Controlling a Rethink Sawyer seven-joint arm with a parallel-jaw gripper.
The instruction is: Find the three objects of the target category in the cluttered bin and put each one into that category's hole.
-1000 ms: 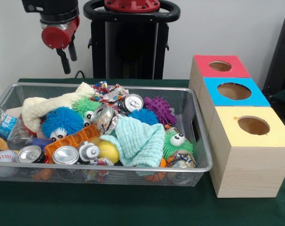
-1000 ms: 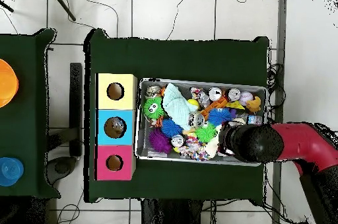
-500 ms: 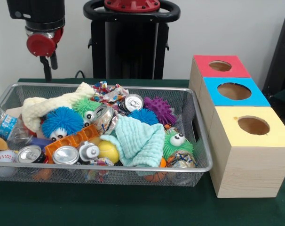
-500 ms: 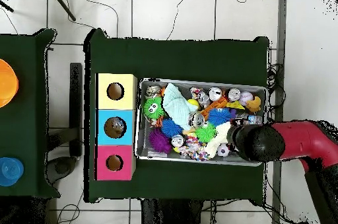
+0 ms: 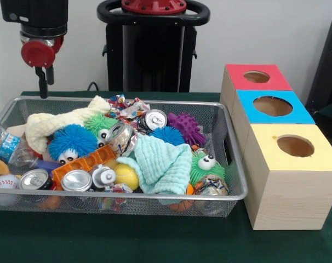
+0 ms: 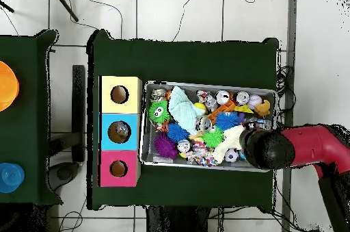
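Wire mesh bin (image 5: 232, 164) on a green table (image 5: 155, 241), filled with mixed clutter. Contents, front view: cream plush toy (image 5: 62, 121) along the back left; blue fuzzy ball with eyes (image 5: 72, 141) below it; green fuzzy ball with eyes (image 5: 100, 125) just beside that; patterned fabric scrap (image 5: 125, 107) at the back wall; crushed silver can (image 5: 121, 137) near the middle; upright can top (image 5: 155, 119) behind it; purple spiky ball (image 5: 186, 126) at the back right; small blue fuzzy ball (image 5: 167, 135) touching it; mint green cloth (image 5: 160, 161) draped over the middle; second green fuzzy creature (image 5: 206, 166) at the right; yellow ball (image 5: 126, 176) beside the cloth; orange plastic block (image 5: 81, 164); two cans (image 5: 76, 181) and (image 5: 34, 179) along the front; baseball (image 5: 4, 183) in the front left corner; clear plastic bottle (image 5: 10, 145) at the left wall. Beside the bin, a row of three wooden boxes, each with a round hole on top — red box (image 5: 256, 76), blue box (image 5: 273, 106), yellow box (image 5: 295, 147). Gripper (image 5: 42, 82) hangs above the bin's back left corner, clear of the contents and holding nothing; the front view shows two dark fingers, and the jaws are open. Overhead, the red arm (image 6: 311, 146) covers that end of the bin.
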